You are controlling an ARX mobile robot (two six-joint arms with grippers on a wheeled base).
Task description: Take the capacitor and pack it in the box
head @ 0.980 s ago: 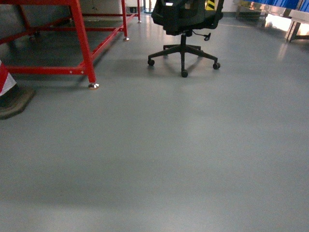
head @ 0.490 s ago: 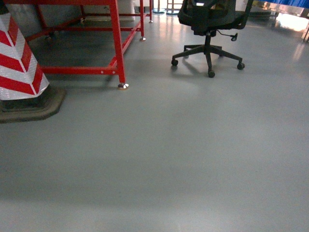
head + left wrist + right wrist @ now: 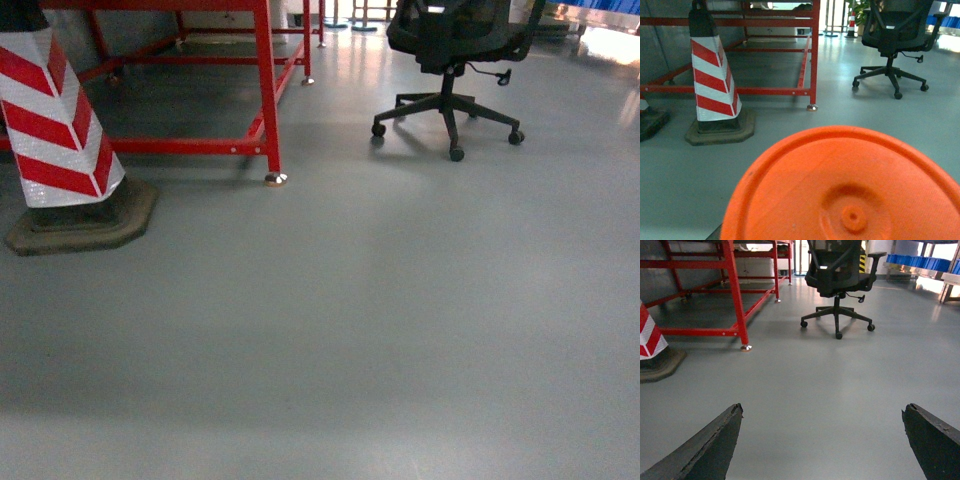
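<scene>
No box or capacitor in any view; my right tool (image 3: 822,440) spread wide over bare grey floor (image 3: 400,330); left tool holding an orange disc (image 3: 845,190); striped cone (image 3: 60,120), red frame (image 3: 265,90), black chair (image 3: 455,50) ahead.

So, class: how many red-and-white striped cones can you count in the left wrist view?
2. One full cone stands left, before the red frame. A second is cut off at the left edge; more may be hidden.

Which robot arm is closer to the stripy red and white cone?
Left, probably. The left wrist camera sees the cone close ahead; for the right gripper it sits at the far left edge.
</scene>
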